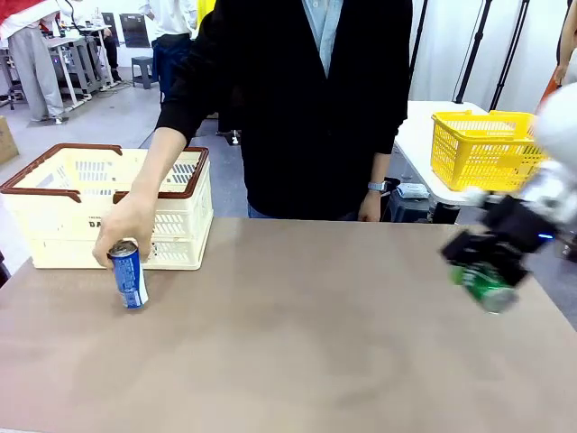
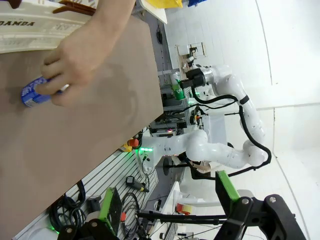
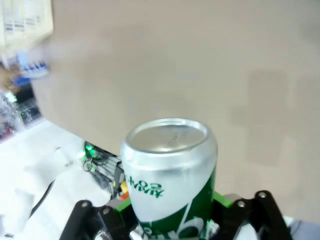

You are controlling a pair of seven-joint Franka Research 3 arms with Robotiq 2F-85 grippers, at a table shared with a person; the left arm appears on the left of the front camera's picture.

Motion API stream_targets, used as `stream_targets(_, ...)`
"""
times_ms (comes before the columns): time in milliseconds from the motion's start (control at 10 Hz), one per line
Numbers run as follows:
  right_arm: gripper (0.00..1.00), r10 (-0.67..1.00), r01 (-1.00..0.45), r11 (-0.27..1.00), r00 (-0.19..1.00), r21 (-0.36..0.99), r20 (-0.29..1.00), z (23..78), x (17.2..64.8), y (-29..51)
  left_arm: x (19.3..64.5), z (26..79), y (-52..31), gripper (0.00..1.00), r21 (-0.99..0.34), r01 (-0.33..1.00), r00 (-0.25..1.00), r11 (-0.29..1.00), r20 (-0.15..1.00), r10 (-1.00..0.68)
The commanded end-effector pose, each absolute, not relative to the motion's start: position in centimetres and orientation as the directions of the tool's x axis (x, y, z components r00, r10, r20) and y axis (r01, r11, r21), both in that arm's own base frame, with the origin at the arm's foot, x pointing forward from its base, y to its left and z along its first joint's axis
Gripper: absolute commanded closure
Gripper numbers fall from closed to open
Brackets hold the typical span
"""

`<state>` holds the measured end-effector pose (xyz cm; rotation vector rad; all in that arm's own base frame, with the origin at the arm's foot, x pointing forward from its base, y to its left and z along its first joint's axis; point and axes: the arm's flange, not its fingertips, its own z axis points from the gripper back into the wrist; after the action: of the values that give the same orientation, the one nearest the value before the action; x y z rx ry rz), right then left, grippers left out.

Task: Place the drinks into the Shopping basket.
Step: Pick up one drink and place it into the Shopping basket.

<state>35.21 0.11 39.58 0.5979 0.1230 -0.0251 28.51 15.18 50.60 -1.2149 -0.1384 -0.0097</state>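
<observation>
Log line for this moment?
right gripper: shut on green can; left gripper: open; person's hand: on blue can, by Shopping basket

The table (image 1: 315,361) has a plain brown-grey surface, matt, with soft and even light on it and almost no shadow. Behind its far edge the floor (image 1: 117,122) is grey and smooth. Past the far right corner stands a white side table (image 1: 416,135), and on it sits a bright yellow mesh basket (image 1: 484,149). Behind that is a white wall (image 1: 442,45), with thin black stand legs (image 1: 471,54) slanting in front of it. Far at the back left I see grey workbenches (image 1: 77,54) and a dark stool (image 1: 144,68). A brown cardboard box (image 1: 4,140) sits on the floor at the left.
</observation>
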Motion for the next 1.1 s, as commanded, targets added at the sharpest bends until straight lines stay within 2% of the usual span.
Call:
stream_targets(0,1.0,-0.092,0.142,0.788,0.989,0.599,-0.115,39.5,34.1,-3.1,28.5,50.6,15.2,0.0,-0.933,0.082,0.992,0.349,0.112,0.066)
stream_targets(100,1.0,-0.111,0.161,0.766,0.987,0.623,-0.119,38.6,34.0,-4.2,28.9,52.3,20.6,0.0,-0.896,0.081,0.973,0.438,0.166,0.159)
stream_targets(200,1.0,-0.116,0.166,0.749,0.986,0.641,-0.12,37.9,34.2,-4.7,28.1,52.9,24.7,0.0,-0.862,0.077,0.965,0.5,0.191,0.182)
stream_targets(400,1.0,-0.121,0.168,0.729,0.986,0.663,-0.116,37.2,34.2,-5.7,26.3,51.2,28.4,0.0,-0.828,-0.002,0.966,0.561,0.144,0.216)
stream_targets(600,1.0,-0.143,0.17,0.73,0.985,0.663,-0.095,37.5,34.1,-5.9,26.2,49.6,28.0,0.0,-0.832,-0.071,0.959,0.55,0.095,0.267)
stream_targets(700,1.0,-0.149,0.162,0.734,0.986,0.659,-0.076,37.9,34.3,-5.0,26.6,49.7,26.5,0.0,-0.834,-0.051,0.961,0.549,0.108,0.254)
stream_targets(1000,1.0,-0.105,0.09,0.722,0.994,0.686,-0.019,39.0,37.9,4.6,26.8,50.0,19.5,0.0,-0.872,0.044,0.994,0.487,0.088,0.069)
